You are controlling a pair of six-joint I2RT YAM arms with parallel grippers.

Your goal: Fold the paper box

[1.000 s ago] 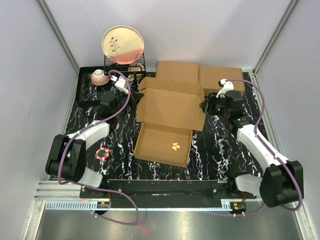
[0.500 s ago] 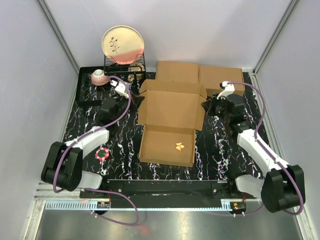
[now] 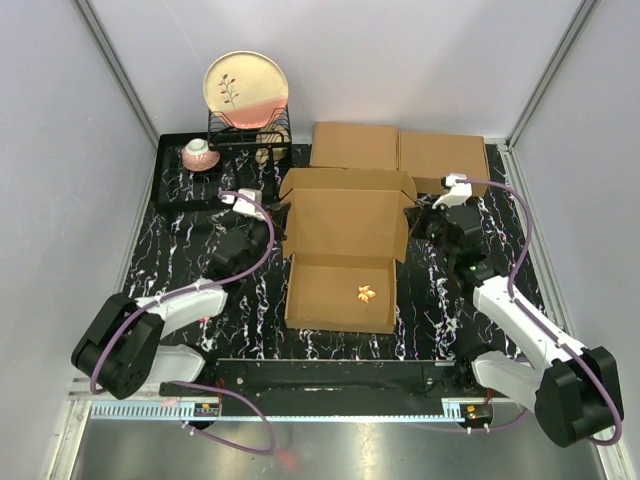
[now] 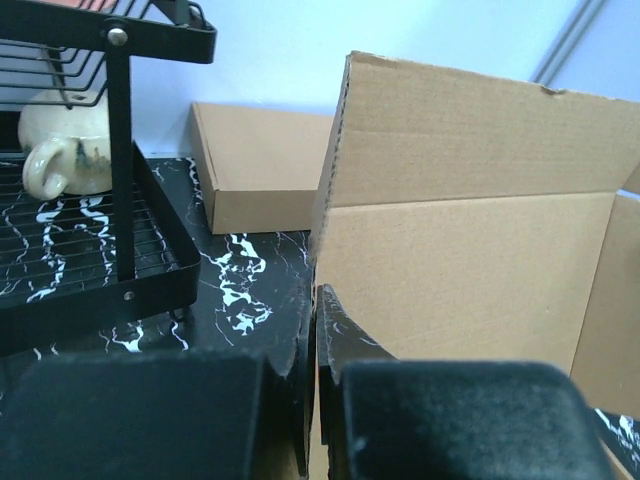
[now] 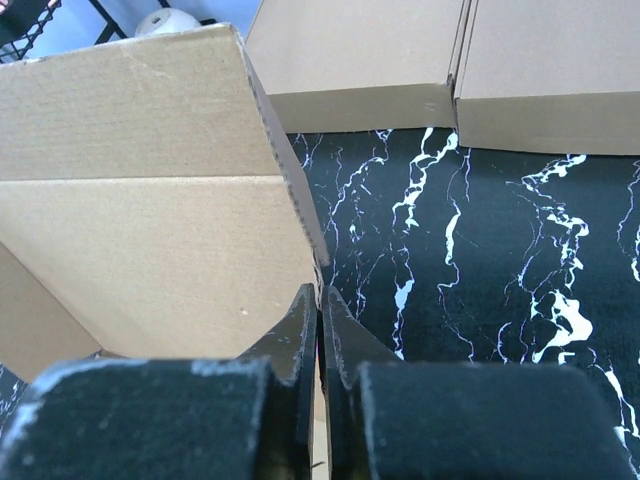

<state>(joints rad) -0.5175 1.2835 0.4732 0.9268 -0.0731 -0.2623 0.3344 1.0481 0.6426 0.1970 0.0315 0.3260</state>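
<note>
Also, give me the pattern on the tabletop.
The tabletop is black with white marble-like veins, clearest in the right wrist view.

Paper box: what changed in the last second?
The paper box swung from skewed to square, its near end shifting right. The right gripper closed on its right edge; the left gripper kept its grip on the left edge. The dish rack and flat boxes stayed put.

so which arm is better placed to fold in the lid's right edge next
Right, likely: the right end effector is shut on the paper box at the lid's right edge; the left end effector pinches the opposite edge.
</note>
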